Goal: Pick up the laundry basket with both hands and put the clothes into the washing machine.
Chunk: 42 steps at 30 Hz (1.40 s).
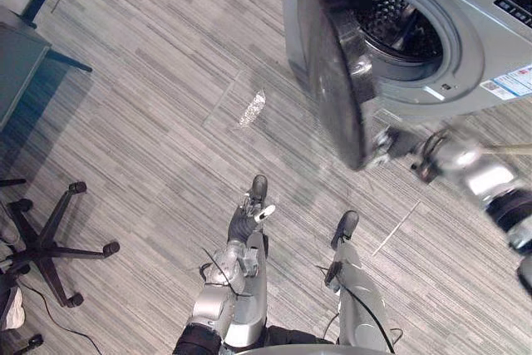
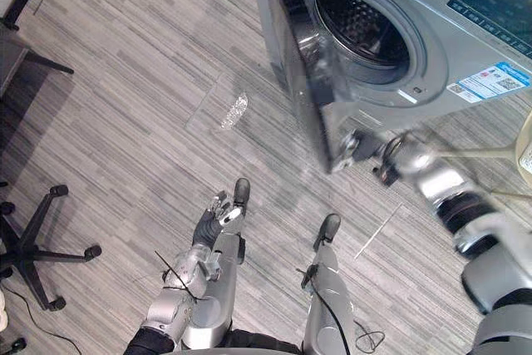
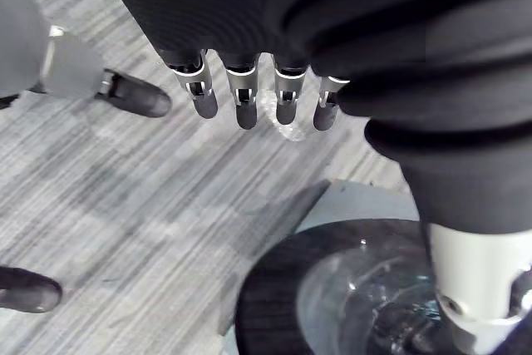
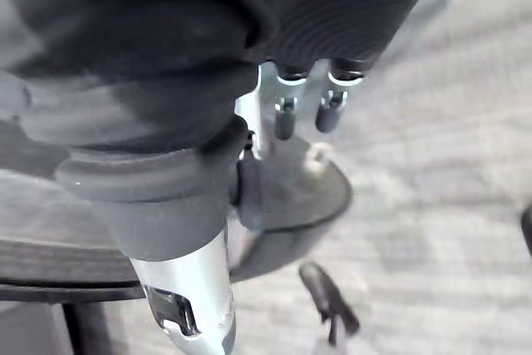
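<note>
The silver washing machine (image 1: 490, 39) stands at the upper right, its round dark-glass door (image 1: 332, 72) swung wide open toward me. The drum (image 1: 391, 27) looks dark inside; I cannot tell what it holds. My right hand (image 1: 397, 143) reaches across to the door's lower edge and is blurred there. In the right wrist view its fingers (image 4: 285, 118) point fairly straight at the door's dark rim (image 4: 291, 205). My left hand (image 1: 245, 220) hangs low by my side over the floor, its fingers (image 3: 245, 101) straight and holding nothing.
An office chair base (image 1: 50, 239) stands at the left with a desk (image 1: 12, 64) beyond it. A shiny patch (image 1: 252, 108) lies on the grey striped floor. A pale beige object (image 2: 525, 143) pokes in at the right edge.
</note>
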Tool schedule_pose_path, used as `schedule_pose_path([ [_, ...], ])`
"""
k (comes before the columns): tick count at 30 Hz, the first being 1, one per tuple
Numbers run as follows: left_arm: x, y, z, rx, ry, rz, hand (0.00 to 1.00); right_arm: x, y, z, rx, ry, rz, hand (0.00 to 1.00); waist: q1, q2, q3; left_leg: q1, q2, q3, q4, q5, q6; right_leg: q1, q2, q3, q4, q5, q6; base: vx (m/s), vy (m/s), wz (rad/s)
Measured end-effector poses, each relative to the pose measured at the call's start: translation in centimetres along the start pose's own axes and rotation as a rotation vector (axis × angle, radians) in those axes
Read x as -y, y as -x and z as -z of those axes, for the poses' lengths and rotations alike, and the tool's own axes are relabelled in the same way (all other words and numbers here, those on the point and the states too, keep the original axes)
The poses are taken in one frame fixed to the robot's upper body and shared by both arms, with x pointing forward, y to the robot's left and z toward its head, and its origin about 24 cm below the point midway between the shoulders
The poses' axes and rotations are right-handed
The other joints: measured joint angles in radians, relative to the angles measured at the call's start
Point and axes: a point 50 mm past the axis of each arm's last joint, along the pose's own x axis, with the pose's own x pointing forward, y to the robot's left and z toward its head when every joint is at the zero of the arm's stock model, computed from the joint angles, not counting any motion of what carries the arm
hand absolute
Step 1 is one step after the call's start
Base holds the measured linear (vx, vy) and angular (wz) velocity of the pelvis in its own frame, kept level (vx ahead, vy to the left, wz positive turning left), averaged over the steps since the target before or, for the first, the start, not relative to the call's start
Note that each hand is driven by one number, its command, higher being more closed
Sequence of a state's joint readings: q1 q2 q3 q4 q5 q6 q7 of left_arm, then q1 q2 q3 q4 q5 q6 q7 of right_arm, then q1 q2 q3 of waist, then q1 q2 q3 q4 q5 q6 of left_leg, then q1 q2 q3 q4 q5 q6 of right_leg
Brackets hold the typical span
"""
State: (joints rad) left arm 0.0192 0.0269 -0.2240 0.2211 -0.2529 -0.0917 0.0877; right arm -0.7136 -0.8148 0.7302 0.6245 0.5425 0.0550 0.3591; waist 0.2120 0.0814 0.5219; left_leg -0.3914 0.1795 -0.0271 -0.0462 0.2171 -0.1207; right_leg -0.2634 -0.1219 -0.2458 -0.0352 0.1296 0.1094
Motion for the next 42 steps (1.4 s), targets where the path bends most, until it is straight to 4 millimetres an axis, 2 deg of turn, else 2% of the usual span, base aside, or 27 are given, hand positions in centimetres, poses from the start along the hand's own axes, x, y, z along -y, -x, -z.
schedule_pose_path([
  [2,0.0,0.0,-1.3,0.057,-0.016,0.008,0.00,-2.2,-0.8,2.5,-0.013,-0.148,0.000,0.00,-0.005,0.000,0.000,0.016,-0.007,0.002,-0.006,0.000,0.000,0.013,-0.008,0.000,0.002,-0.004,0.005,-0.01,0.002,0.05],
  [3,-0.2,-0.1,-2.6,0.113,-0.024,-0.003,0.00,-3.0,-0.9,4.1,-0.029,-0.238,0.027,0.00,-0.009,0.000,-0.003,0.024,-0.010,0.002,-0.007,0.000,0.001,0.015,-0.014,0.000,0.016,-0.013,0.012,-0.02,0.007,0.06],
  [4,-0.2,-0.1,-3.2,0.136,-0.022,-0.007,0.00,-3.1,-0.8,4.7,-0.036,-0.271,0.045,0.00,-0.010,0.000,-0.004,0.026,-0.012,0.002,-0.008,0.000,0.001,0.015,-0.016,-0.001,0.021,-0.017,0.012,-0.03,0.006,0.05],
  [8,-0.7,-0.6,-6.3,0.264,-0.080,-0.048,0.00,-4.1,-0.3,8.6,-0.123,-0.361,0.197,0.00,-0.032,-0.002,-0.006,0.034,-0.019,0.004,-0.011,-0.005,-0.004,0.014,-0.025,-0.002,0.041,-0.027,0.015,-0.03,0.002,0.04],
  [9,-0.6,-0.9,-7.0,0.287,-0.090,-0.054,0.00,-4.4,-0.3,9.1,-0.142,-0.359,0.208,0.00,-0.035,-0.002,-0.006,0.034,-0.020,0.004,-0.011,-0.005,-0.003,0.014,-0.026,-0.001,0.041,-0.027,0.016,-0.05,-0.005,0.01],
  [10,-1.5,-1.2,-7.9,0.307,-0.092,-0.118,0.00,-5.2,-0.3,10.2,-0.184,-0.380,0.220,0.00,-0.037,-0.002,-0.006,0.034,-0.022,0.004,-0.011,-0.005,-0.003,0.013,-0.028,-0.001,0.041,-0.029,0.018,-0.04,-0.008,0.00],
  [12,-1.9,-1.7,-9.7,0.361,-0.129,-0.127,0.00,-7.2,-0.5,11.9,-0.268,-0.398,0.215,0.00,-0.037,-0.005,-0.008,0.031,-0.022,0.003,-0.010,-0.005,-0.004,0.013,-0.029,-0.003,0.041,-0.030,0.019,-0.02,-0.014,0.04],
  [13,-1.9,-1.6,-11.4,0.423,-0.161,-0.122,0.00,-8.7,-0.6,12.8,-0.317,-0.413,0.205,0.00,-0.037,-0.011,-0.011,0.028,-0.024,0.001,-0.010,-0.005,-0.005,0.013,-0.030,-0.007,0.041,-0.030,0.020,-0.01,-0.022,0.12],
  [14,-1.0,-1.4,-13.6,0.515,-0.186,-0.078,0.00,-10.1,-0.8,13.4,-0.360,-0.395,0.185,0.00,-0.037,-0.015,-0.014,0.024,-0.026,-0.001,-0.010,-0.004,-0.005,0.013,-0.033,-0.013,0.042,-0.032,0.023,-0.01,-0.020,0.15],
  [15,-0.2,-1.3,-14.8,0.569,-0.203,-0.042,0.00,-10.8,-0.9,13.6,-0.376,-0.395,0.175,0.00,-0.037,-0.017,-0.019,0.019,-0.028,-0.002,-0.008,-0.004,-0.006,0.012,-0.035,-0.017,0.042,-0.032,0.023,0.00,-0.013,0.17],
  [16,2.0,-1.0,-17.0,0.679,-0.236,0.052,0.00,-11.9,-1.2,13.8,-0.404,-0.384,0.155,0.00,-0.040,-0.026,-0.034,0.011,-0.033,-0.006,-0.008,-0.004,-0.005,0.007,-0.039,-0.021,0.041,-0.032,0.025,0.01,-0.003,0.11],
  [18,5.4,-0.4,-19.2,0.811,-0.281,0.196,0.00,-13.4,-2.0,13.3,-0.419,-0.327,0.129,0.00,-0.066,-0.053,-0.067,0.002,-0.044,-0.004,-0.008,0.000,0.000,-0.003,-0.050,-0.020,0.041,-0.029,0.029,0.01,-0.001,0.03],
  [20,7.3,-0.2,-20.0,0.867,-0.311,0.262,0.00,-13.6,-2.6,12.6,-0.411,-0.261,0.130,0.00,-0.090,-0.067,-0.082,0.002,-0.051,0.001,-0.006,0.000,0.001,-0.005,-0.057,-0.012,0.040,-0.027,0.032,0.04,-0.007,-0.05],
  [23,9.4,-1.3,-18.9,0.844,-0.382,0.311,0.00,-12.8,-2.7,12.4,-0.422,-0.211,0.162,0.00,-0.093,-0.068,-0.086,0.003,-0.051,0.007,-0.005,0.000,0.001,-0.015,-0.059,0.001,0.040,-0.026,0.033,0.03,-0.035,-0.13],
  [24,9.6,-3.4,-17.0,0.727,-0.434,0.314,0.00,-12.6,-2.8,12.3,-0.429,-0.206,0.178,0.00,-0.095,-0.068,-0.086,0.002,-0.048,0.010,-0.006,0.000,0.001,-0.018,-0.056,0.004,0.040,-0.026,0.033,0.01,-0.052,-0.08],
  [25,9.5,-4.1,-16.1,0.669,-0.454,0.314,0.00,-12.6,-2.8,12.3,-0.430,-0.208,0.180,0.00,-0.098,-0.069,-0.086,0.002,-0.047,0.010,-0.007,0.000,0.001,-0.019,-0.055,0.004,0.040,-0.027,0.033,0.01,-0.059,-0.04],
  [26,9.0,-5.4,-14.6,0.573,-0.507,0.298,0.00,-12.6,-2.8,12.3,-0.430,-0.212,0.181,0.00,-0.110,-0.069,-0.086,0.000,-0.046,0.010,-0.008,0.000,0.001,-0.021,-0.054,0.003,0.040,-0.027,0.033,0.01,-0.035,0.00],
  [27,8.7,-5.8,-14.0,0.540,-0.528,0.286,0.00,-12.7,-2.9,12.2,-0.428,-0.213,0.180,0.00,-0.118,-0.069,-0.086,-0.002,-0.046,0.010,-0.008,0.000,0.001,-0.023,-0.054,0.003,0.040,-0.027,0.033,0.01,-0.040,-0.02],
  [28,7.9,-6.4,-13.4,0.513,-0.632,0.240,0.00,-12.9,-2.9,12.2,-0.423,-0.220,0.182,0.00,-0.125,-0.069,-0.086,-0.008,-0.045,0.011,-0.008,0.000,0.001,-0.029,-0.054,0.005,0.040,-0.027,0.033,0.01,-0.034,-0.06],
  [29,7.0,-6.8,-13.2,0.508,-0.710,0.185,0.00,-13.1,-3.0,12.1,-0.421,-0.231,0.189,0.00,-0.129,-0.070,-0.086,-0.014,-0.044,0.016,-0.009,0.000,0.001,-0.040,-0.053,0.008,0.040,-0.027,0.033,0.01,-0.042,-0.09],
  [31,5.3,-7.2,-13.6,0.497,-0.760,0.088,0.00,-13.8,-3.0,12.3,-0.425,-0.256,0.189,0.00,-0.132,-0.071,-0.086,-0.015,-0.042,0.024,-0.010,0.000,0.001,-0.044,-0.051,0.011,0.039,-0.027,0.033,0.02,-0.042,-0.07],
  [35,1.7,-7.5,-15.2,0.499,-0.721,-0.163,0.00,-14.8,-3.0,12.5,-0.430,-0.298,0.189,0.00,-0.141,-0.074,-0.085,-0.014,-0.041,0.026,-0.010,0.000,0.001,-0.038,-0.050,0.009,0.033,-0.026,0.033,0.01,-0.019,0.00],
  [37,1.0,-7.4,-15.0,0.486,-0.720,-0.196,0.00,-14.9,-2.9,12.6,-0.435,-0.305,0.189,0.00,-0.139,-0.075,-0.085,-0.014,-0.041,0.025,-0.010,0.000,0.001,-0.036,-0.050,0.007,0.032,-0.026,0.033,0.00,-0.007,0.02],
  [40,0.3,-7.2,-13.8,0.442,-0.702,-0.203,0.00,-15.1,-3.1,12.4,-0.427,-0.318,0.187,0.00,-0.140,-0.089,-0.083,-0.012,-0.040,0.026,-0.010,0.000,0.001,-0.033,-0.049,0.007,0.030,-0.026,0.033,-0.01,-0.006,-0.01],
  [42,-0.6,-8.8,-11.7,0.303,-0.672,-0.167,0.00,-14.9,-3.5,11.7,-0.408,-0.316,0.187,0.00,-0.142,-0.105,-0.085,-0.007,-0.039,0.031,-0.023,0.000,0.001,-0.038,-0.048,0.012,0.027,-0.026,0.033,-0.03,-0.020,-0.07],
])
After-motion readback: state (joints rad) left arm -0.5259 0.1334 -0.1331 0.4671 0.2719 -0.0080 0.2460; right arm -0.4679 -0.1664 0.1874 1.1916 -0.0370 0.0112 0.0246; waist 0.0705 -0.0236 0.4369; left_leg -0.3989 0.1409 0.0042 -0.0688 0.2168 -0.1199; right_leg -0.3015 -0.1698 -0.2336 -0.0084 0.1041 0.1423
